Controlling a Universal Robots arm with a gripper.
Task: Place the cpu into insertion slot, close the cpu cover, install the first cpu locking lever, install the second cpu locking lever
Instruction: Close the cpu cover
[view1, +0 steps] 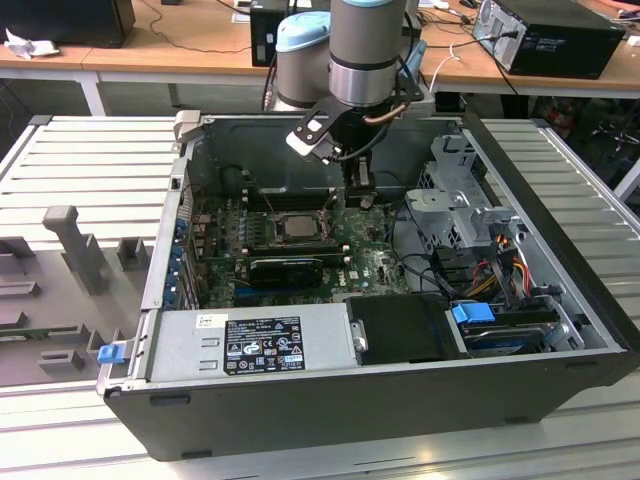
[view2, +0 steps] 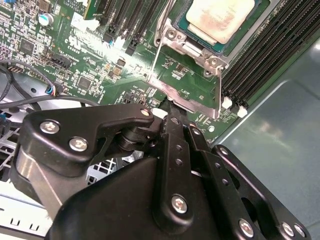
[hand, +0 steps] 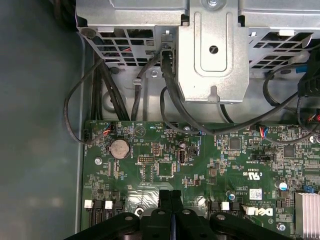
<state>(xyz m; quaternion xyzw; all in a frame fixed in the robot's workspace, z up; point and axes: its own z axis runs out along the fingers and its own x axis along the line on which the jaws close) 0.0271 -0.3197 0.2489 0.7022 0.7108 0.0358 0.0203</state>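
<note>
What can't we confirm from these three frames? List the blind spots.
1. Second wrist view: the cpu and the cpu cover are cut off by the picture's edge, so their far side is unseen.
2. Second wrist view: the gripper hides the board under its tips; contact with the lever is unclear.
3. Exterior view: the insertion slot is too small to judge latching.

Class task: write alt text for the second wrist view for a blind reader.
The black gripper, fingers shut, points at the edge of a silvery metal frame on a green motherboard. Beyond it lies a square silver-grey cpu.
</note>
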